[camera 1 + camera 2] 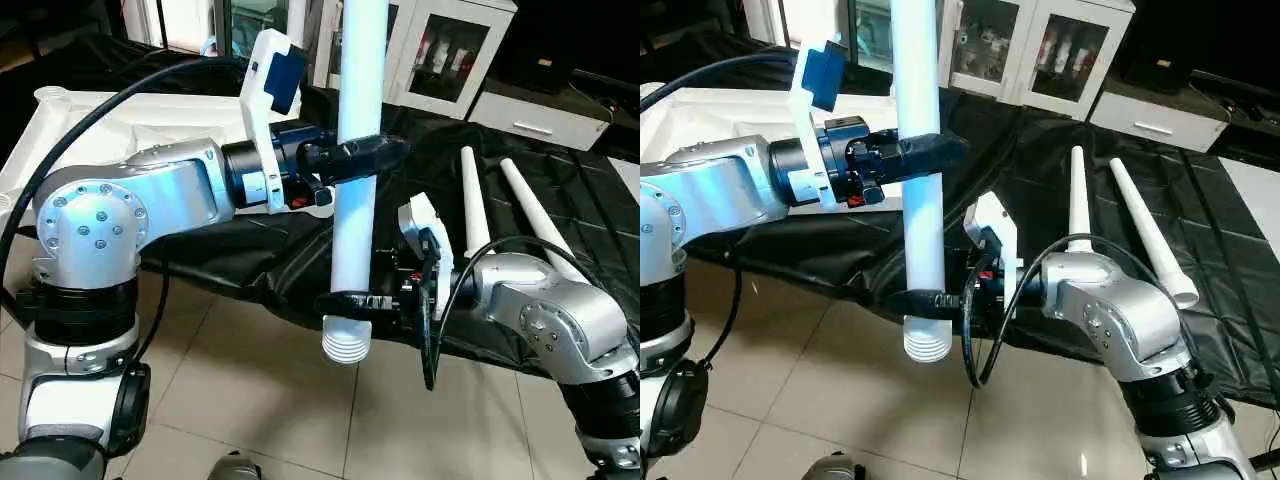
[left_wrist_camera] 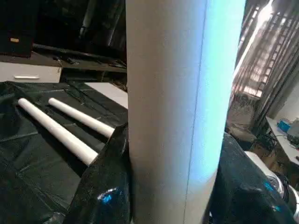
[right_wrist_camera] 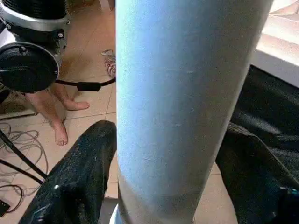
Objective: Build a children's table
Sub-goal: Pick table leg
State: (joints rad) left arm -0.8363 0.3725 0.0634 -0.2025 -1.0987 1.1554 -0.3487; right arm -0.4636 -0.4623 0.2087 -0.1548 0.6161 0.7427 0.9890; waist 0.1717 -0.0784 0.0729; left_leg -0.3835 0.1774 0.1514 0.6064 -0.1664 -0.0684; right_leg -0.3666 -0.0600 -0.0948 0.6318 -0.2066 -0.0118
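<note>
1. A long tapered white plastic tube leg (image 1: pixel 357 200) stands upright in mid-air over the floor, threaded end down, just off the table's near edge.
2. The left gripper (image 1: pixel 350 157) clamps its jaws mid-shaft; the right gripper (image 1: pixel 352 300) has jaws around the lower end, grip unclear.
3. Beyond the leg, the white square plastic top (image 1: pixel 140 115) lies with one leg in place; two more legs (image 1: pixel 500 205) wait. Assembly looks barely begun.
4. A black-sheeted table (image 1: pixel 560 170), tiled floor (image 1: pixel 270 400) and glass-doored white cabinets (image 1: pixel 450 55) surround it.

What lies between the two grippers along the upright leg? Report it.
Only bare white tube: the left gripper clasps the leg higher up, the right gripper sits near its ribbed end. The left eye view shows it.
</note>
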